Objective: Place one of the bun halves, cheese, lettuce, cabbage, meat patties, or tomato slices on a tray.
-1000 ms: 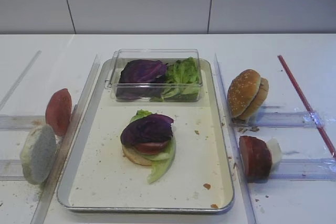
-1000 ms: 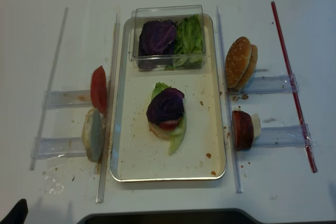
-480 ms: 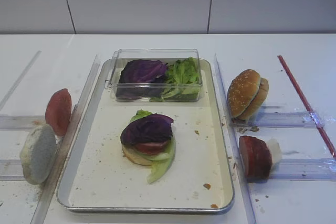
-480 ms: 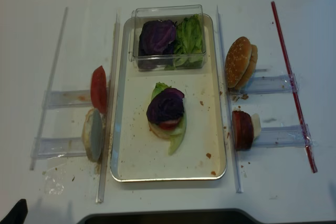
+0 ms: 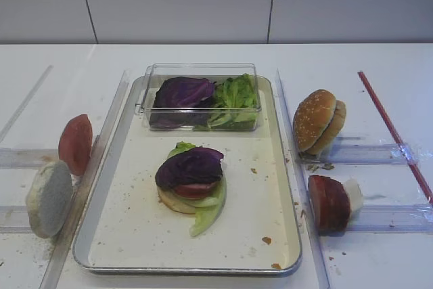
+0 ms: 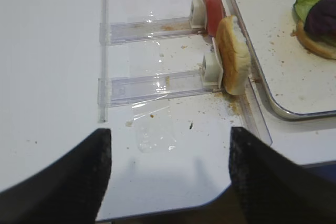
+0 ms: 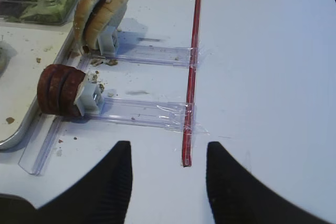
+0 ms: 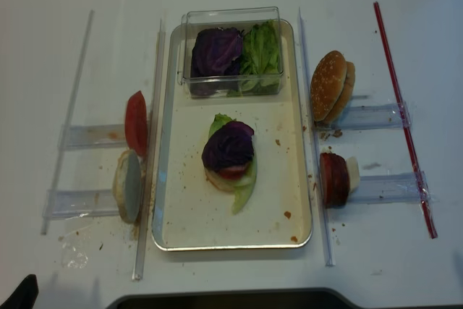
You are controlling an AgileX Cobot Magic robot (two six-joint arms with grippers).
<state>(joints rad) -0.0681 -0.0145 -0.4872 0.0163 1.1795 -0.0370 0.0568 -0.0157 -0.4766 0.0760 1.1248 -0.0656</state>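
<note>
So my cabbage [image 5: 190, 166] tops the stack on the tray [image 5: 269, 202] ahead, both fingers [image 6: 58, 177] wide, empty.

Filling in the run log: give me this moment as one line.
stack on tray: bun, lettuce, tomato, cabbage on top | left gripper: open, empty | right gripper: open, empty | sesame bun halves: in holder

Tray [image 5: 287, 187] – shiny metal rim; box [image 5: 201, 72] – clear glossy plastic.
</note>
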